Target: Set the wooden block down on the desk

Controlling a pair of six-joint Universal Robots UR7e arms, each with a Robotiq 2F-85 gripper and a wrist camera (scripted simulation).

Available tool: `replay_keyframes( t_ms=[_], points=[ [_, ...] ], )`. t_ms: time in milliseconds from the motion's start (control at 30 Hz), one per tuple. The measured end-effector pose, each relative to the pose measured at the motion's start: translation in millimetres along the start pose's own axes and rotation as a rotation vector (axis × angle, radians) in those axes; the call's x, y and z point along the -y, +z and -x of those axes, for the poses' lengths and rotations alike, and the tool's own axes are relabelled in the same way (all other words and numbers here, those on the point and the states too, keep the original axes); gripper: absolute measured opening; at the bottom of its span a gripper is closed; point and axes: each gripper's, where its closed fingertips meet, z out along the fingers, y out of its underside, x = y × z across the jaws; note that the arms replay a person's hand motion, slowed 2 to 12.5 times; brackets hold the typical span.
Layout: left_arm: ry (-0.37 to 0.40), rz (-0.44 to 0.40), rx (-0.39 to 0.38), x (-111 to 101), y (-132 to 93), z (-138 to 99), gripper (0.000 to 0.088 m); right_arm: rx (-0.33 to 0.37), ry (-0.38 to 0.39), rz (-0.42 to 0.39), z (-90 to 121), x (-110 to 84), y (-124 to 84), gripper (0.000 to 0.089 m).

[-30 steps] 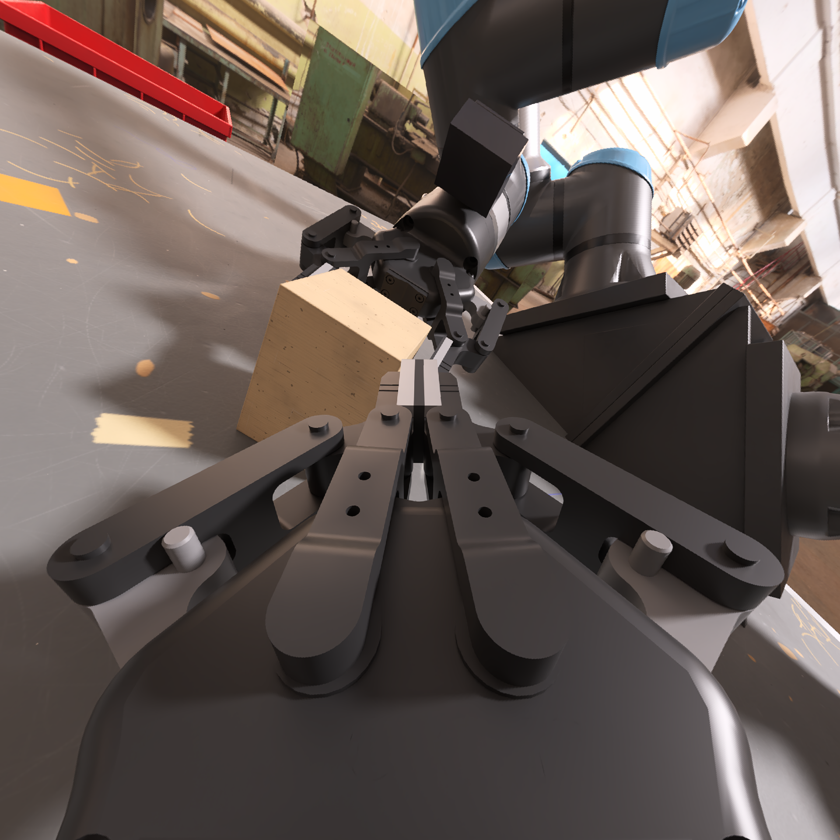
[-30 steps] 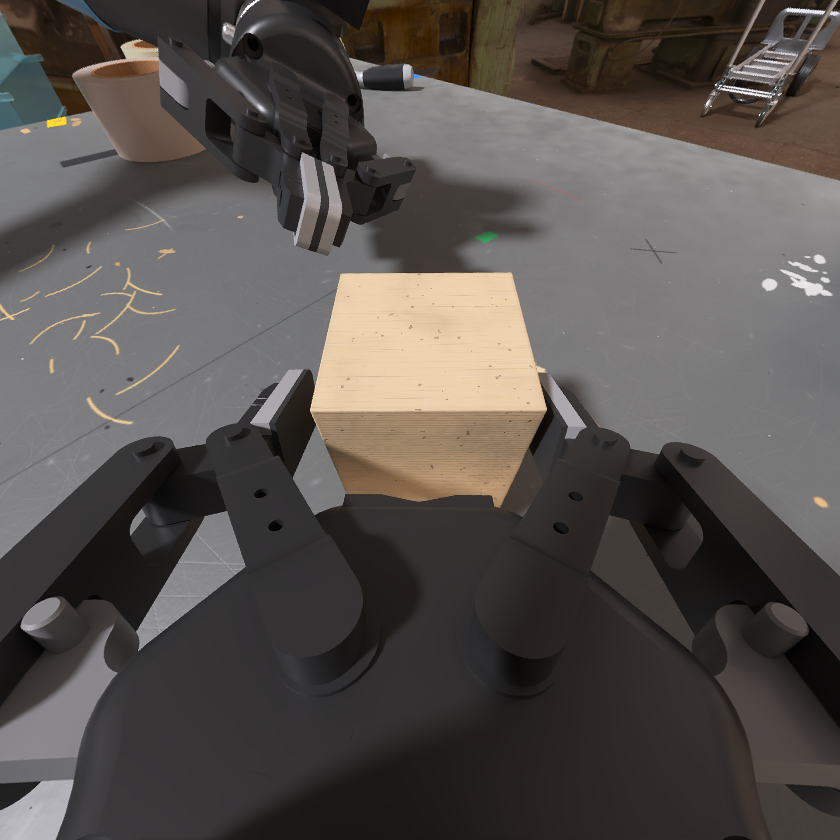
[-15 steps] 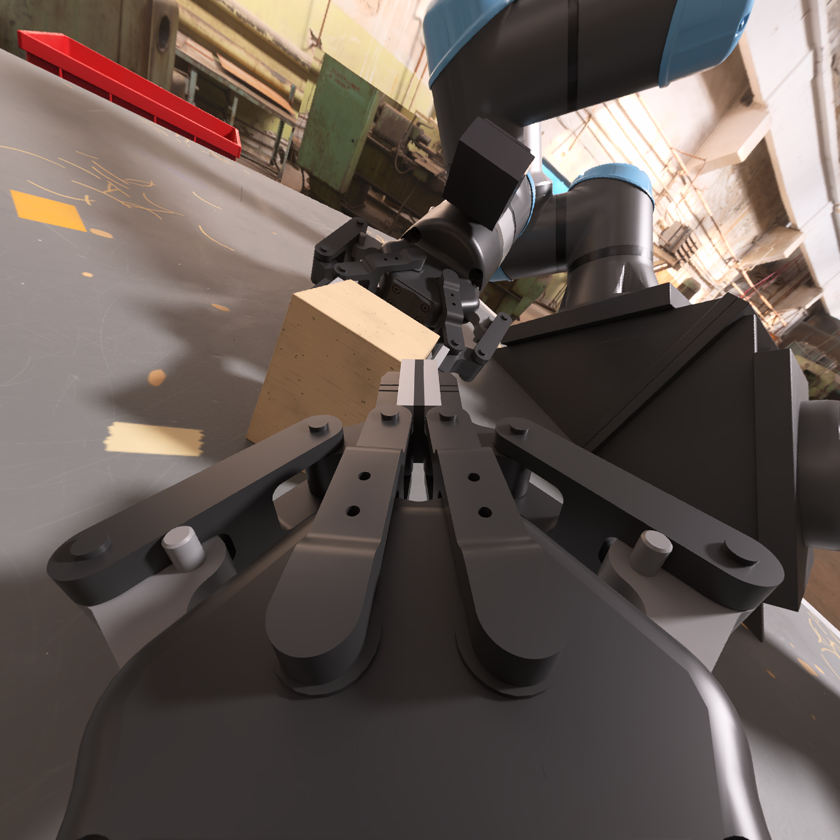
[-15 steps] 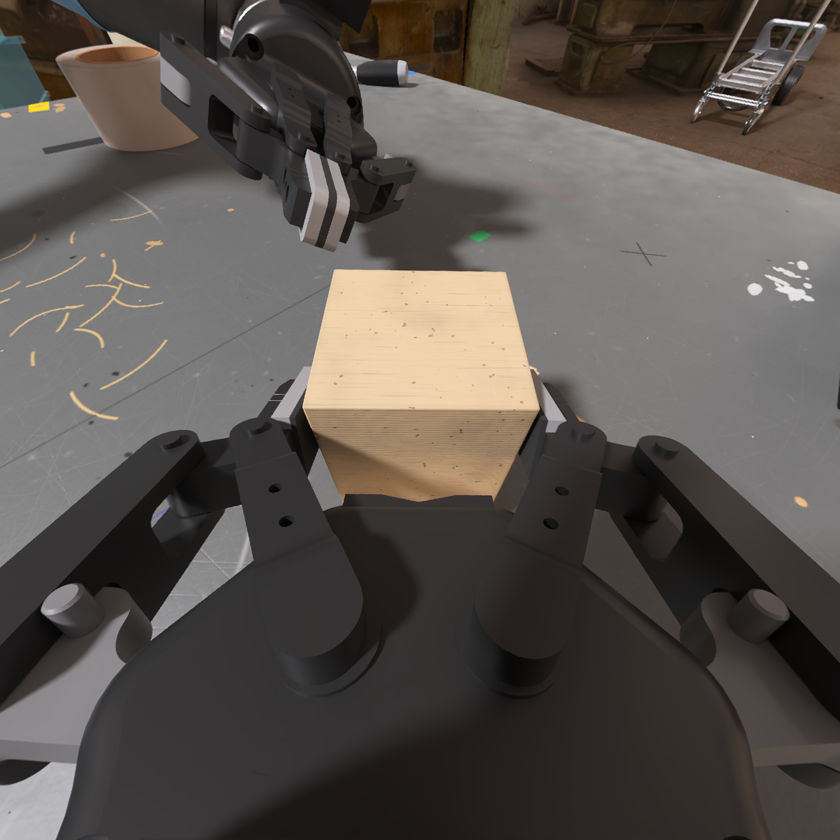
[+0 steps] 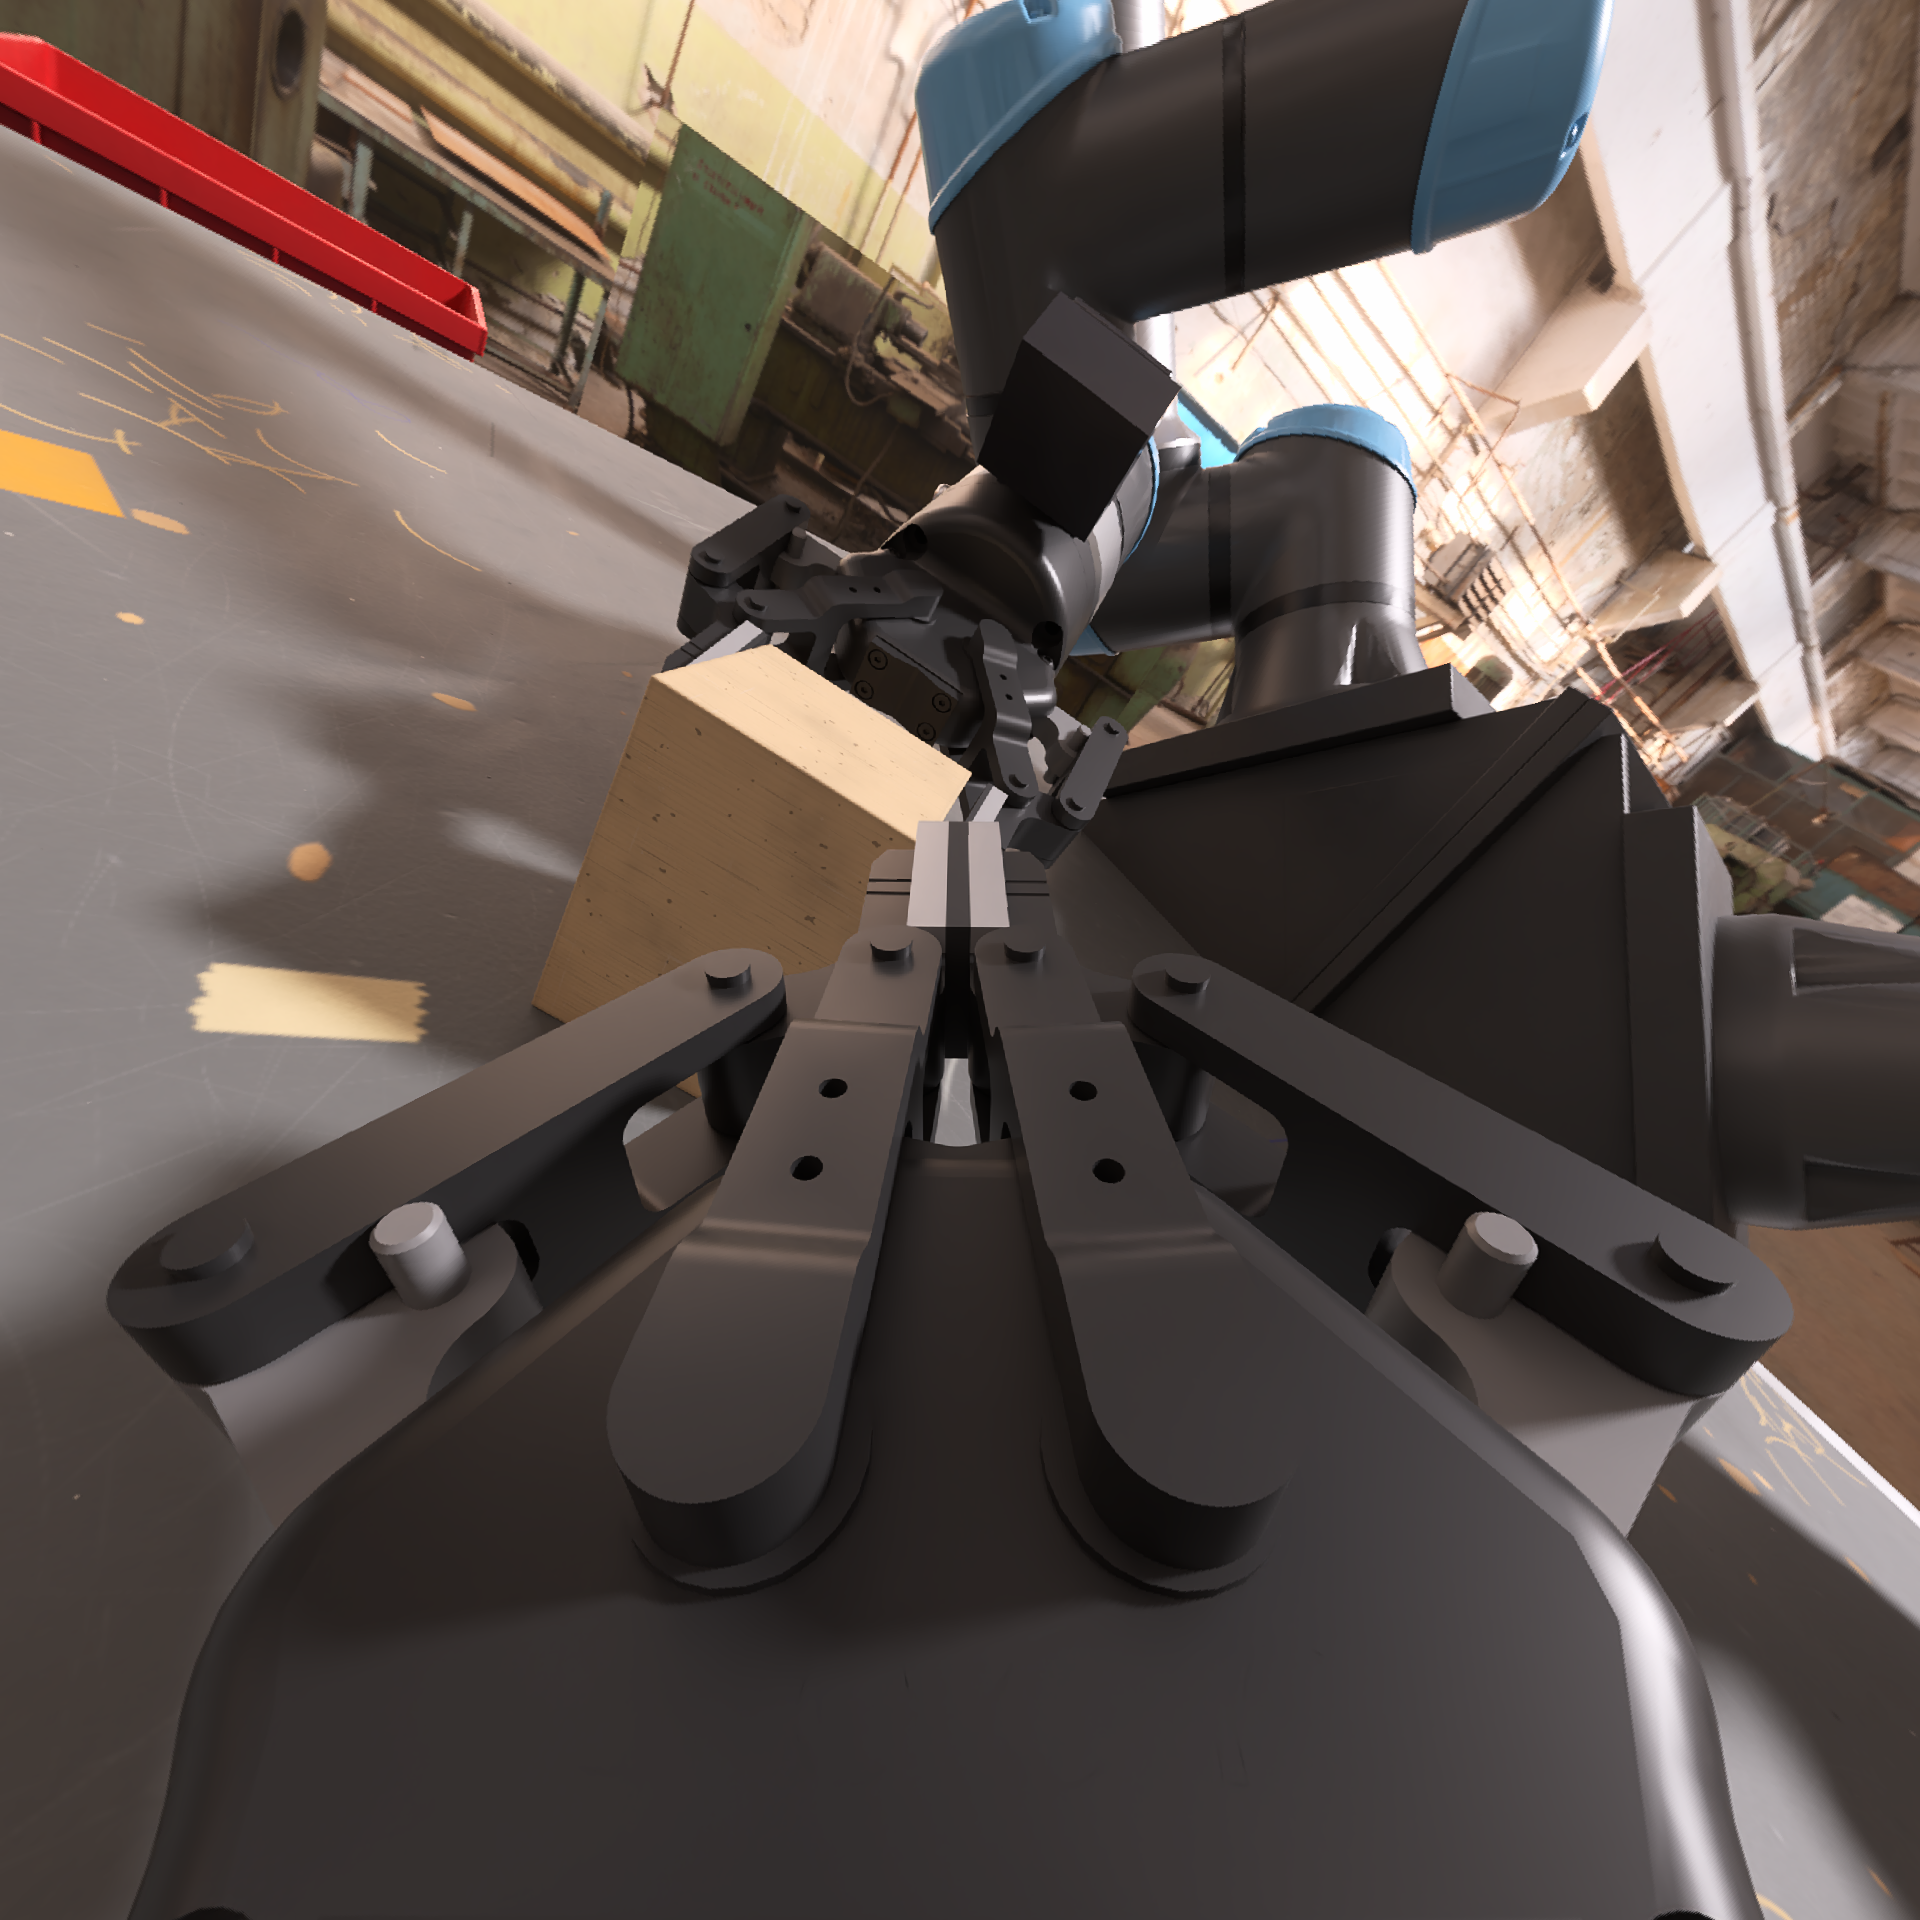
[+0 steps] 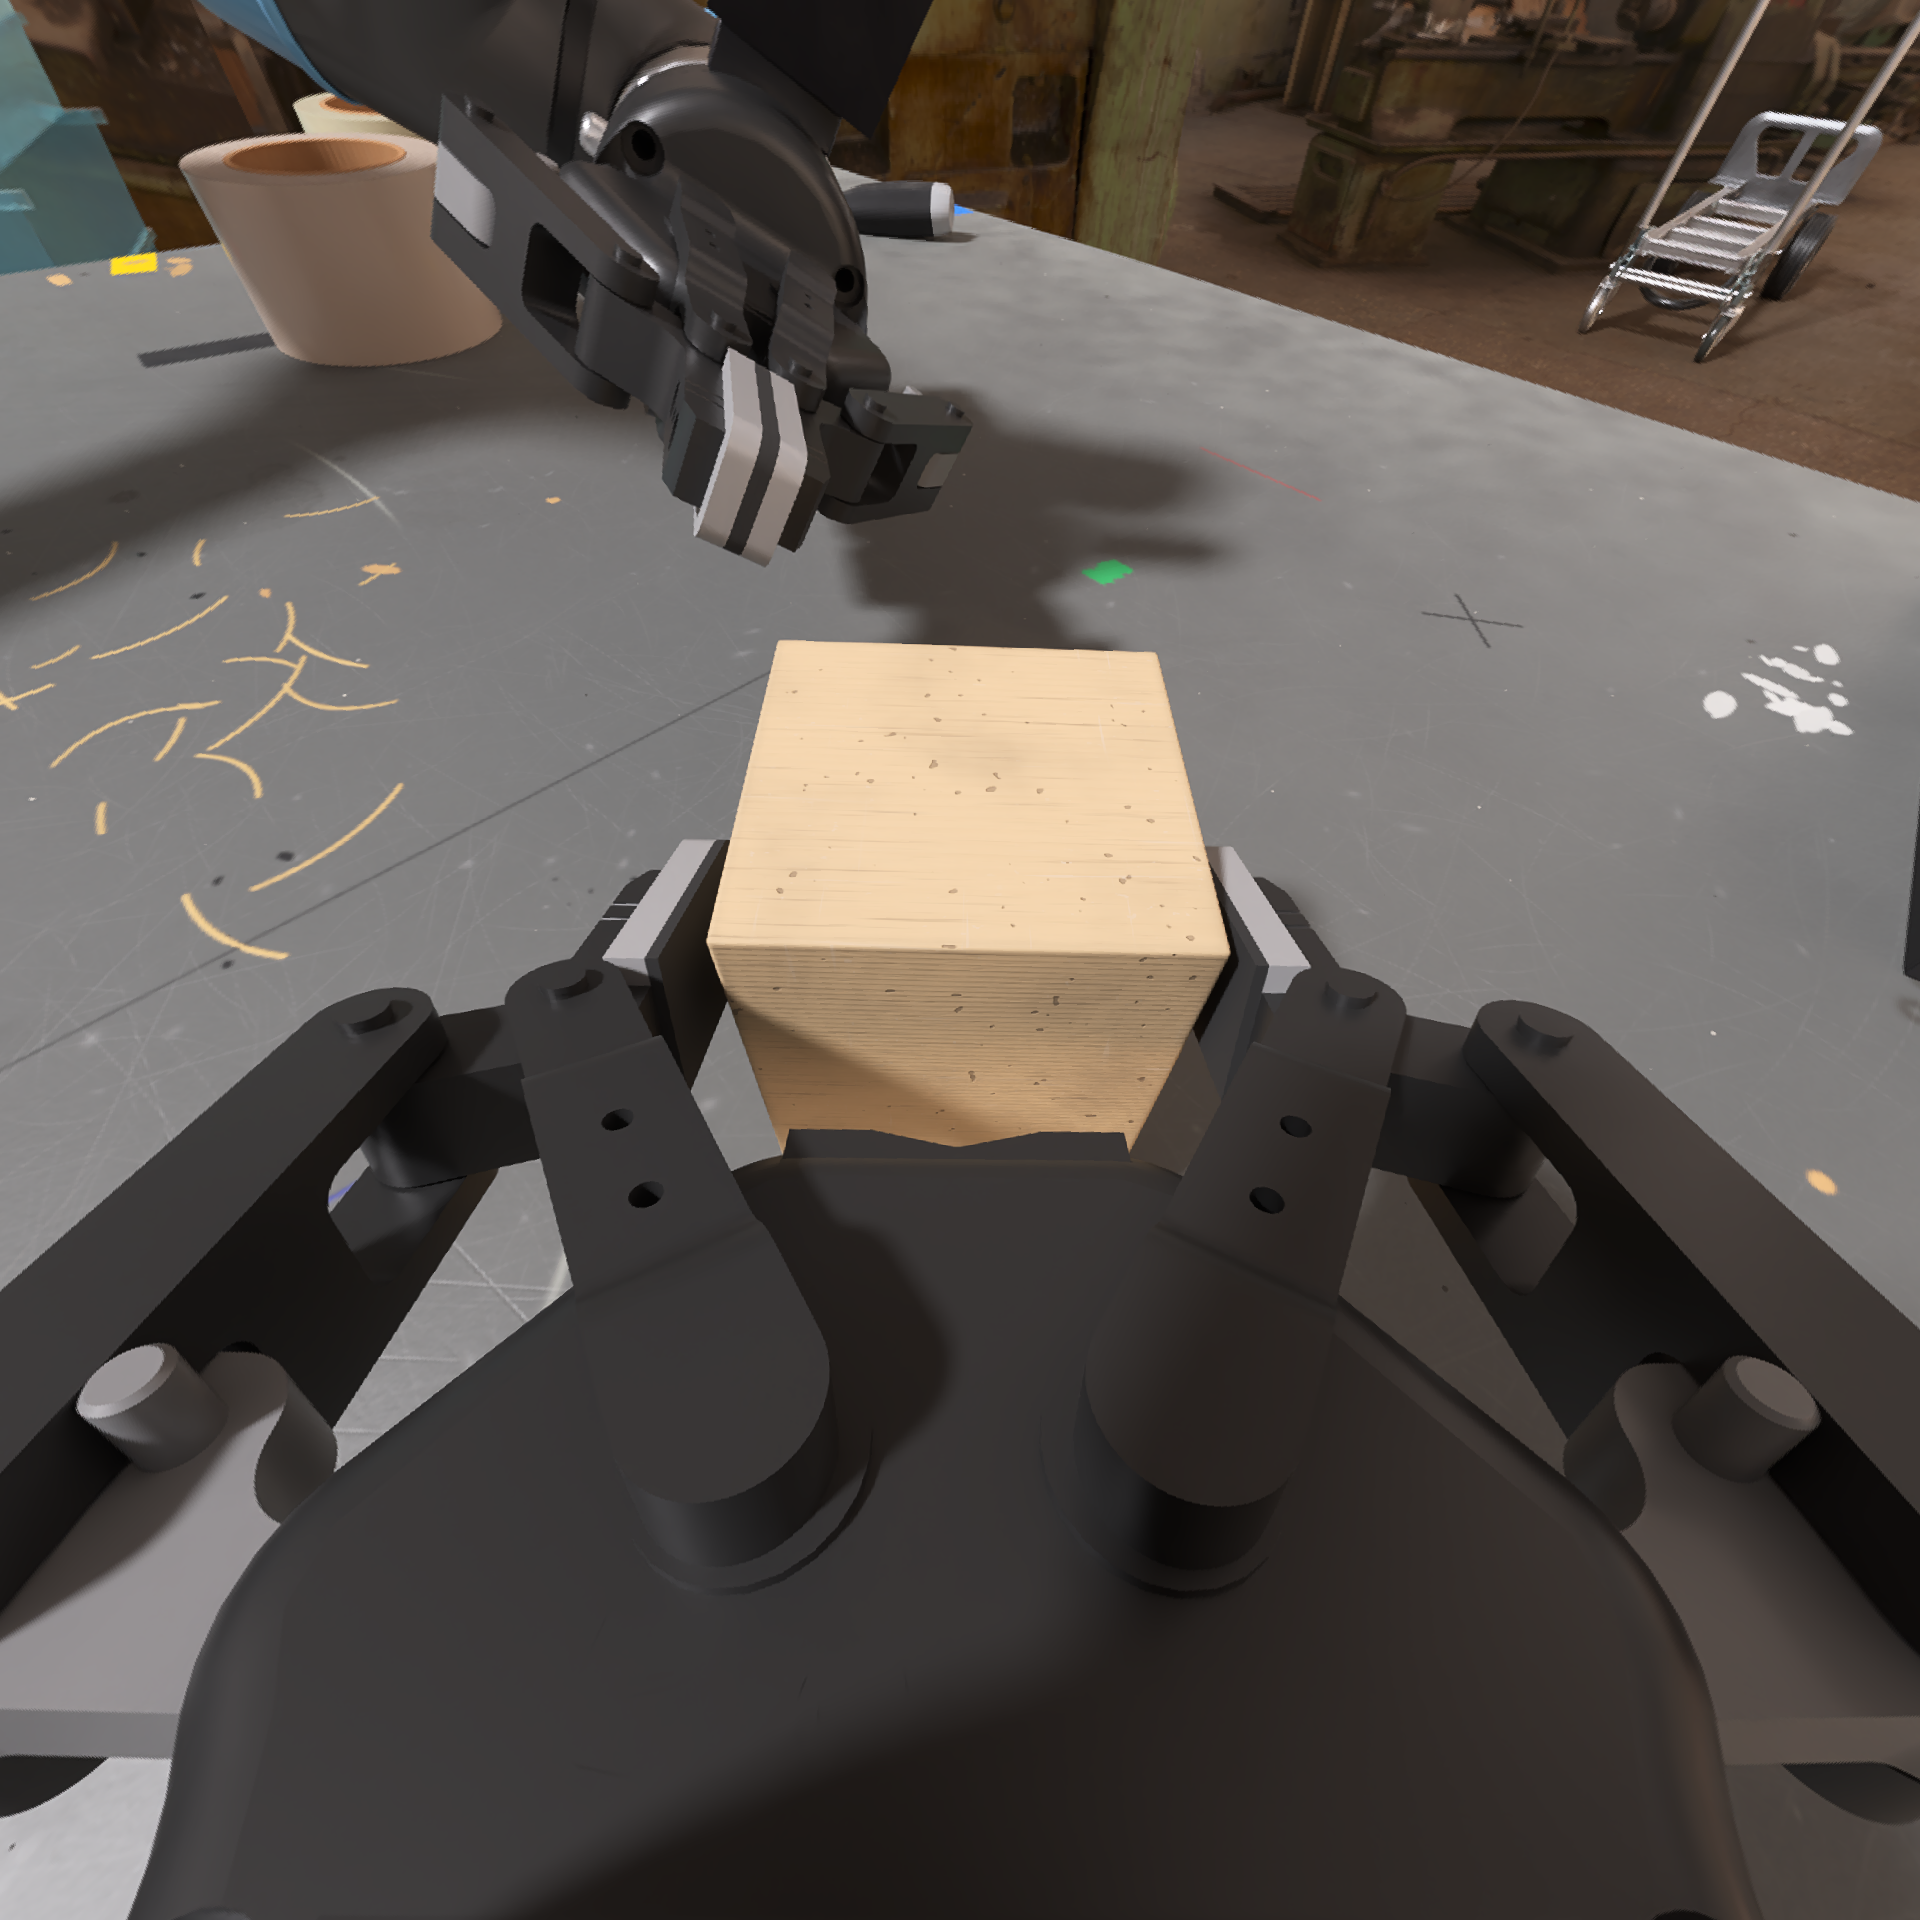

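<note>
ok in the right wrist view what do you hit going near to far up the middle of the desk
right hand → wooden block → left hand → black cylinder with a white end at the desk far edge

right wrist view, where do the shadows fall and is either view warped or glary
Right wrist view: the left hand casts a dark shadow on the desk beyond the wooden block. Left wrist view: wide-angle stretching tilts the desk; bright, washed-out ceiling at upper right.
</note>
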Motion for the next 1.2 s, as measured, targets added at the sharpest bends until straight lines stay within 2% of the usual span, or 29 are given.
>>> replay_keyframes(
  t_ms=[67, 267, 667, 1033, 1200],
  points=[
    [-0.013, 0.004, -0.008, 0, -2, -1, 0.0000, 0.004, 0.001, 0.003, 1, 0.2, 0, 0.0731],
    [-0.041, 0.000, -0.037, 4, -11, -4, 0.0000, 0.001, -0.003, 0.037, 3, -0.8, -3, 0.0848],
    [-0.078, 0.006, -0.087, 8, -21, -1, 0.0000, -0.017, -0.010, 0.024, 1, 12.4, -5, 0.0854],
    [-0.119, -0.018, -0.124, 7, -20, 7, 0.0000, -0.045, 0.013, 0.000, -7, 24.7, 11, 0.0854],
    [-0.130, -0.038, -0.139, 9, -18, 6, 0.0000, -0.027, 0.031, -0.007, -4, 28.7, 19, 0.0854]
  ],
)
